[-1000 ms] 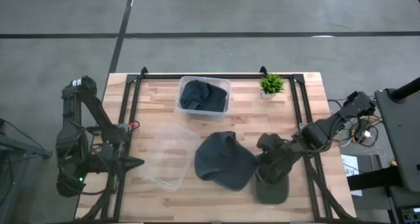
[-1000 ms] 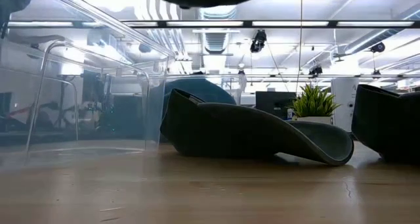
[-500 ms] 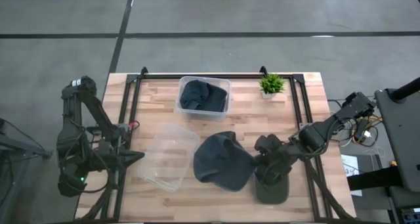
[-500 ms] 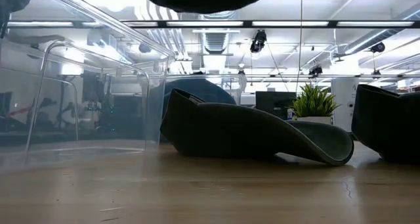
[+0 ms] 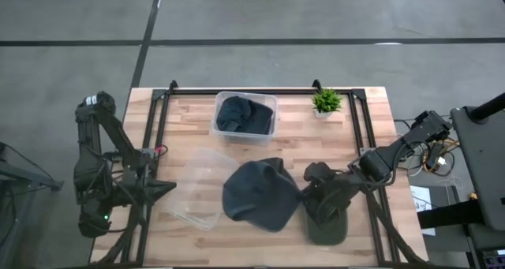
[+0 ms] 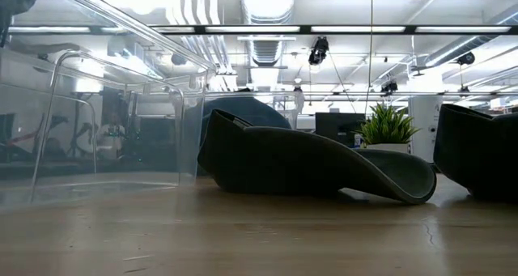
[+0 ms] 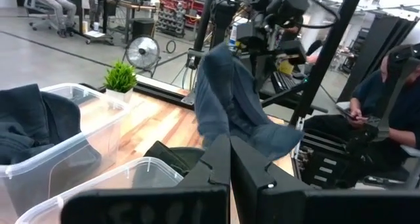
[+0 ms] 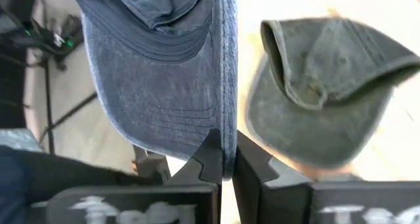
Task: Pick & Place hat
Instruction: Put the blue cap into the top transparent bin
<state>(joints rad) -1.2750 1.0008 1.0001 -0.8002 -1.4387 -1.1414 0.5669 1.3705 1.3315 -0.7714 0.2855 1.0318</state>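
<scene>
A blue-grey hat (image 5: 256, 194) hangs above the table's middle, and my right gripper (image 5: 302, 192) is shut on it from the right. In the right wrist view the hat (image 8: 164, 86) fills the upper left and middle of the picture ahead of the fingers. A dark olive hat (image 5: 327, 223) lies on the wood under my right arm, brim and crown rim down (image 6: 324, 164). An empty clear bin (image 5: 203, 188) stands just left of the held hat. My left gripper (image 5: 170, 188) waits shut at the table's left edge, holding nothing. My right gripper pinches the blue-grey hat's stitched brim at its edge (image 8: 226, 142) between the two fingers. The fingers come from the table's right, slanting down. The hat is lifted clear of the table, its crown toward the clear bin.
A second clear bin (image 5: 245, 115) with dark hats in it stands at the far middle. A small potted plant (image 5: 326, 102) sits at the far right. Black rails (image 5: 162, 119) run along the table's sides. A person sits beyond the table (image 7: 387, 99).
My right gripper has swung the blue-grey hat toward the table's left, closer to the empty clear bin, still shut on the brim. The hat has left the top of the low view. The olive hat has stayed where it was.
</scene>
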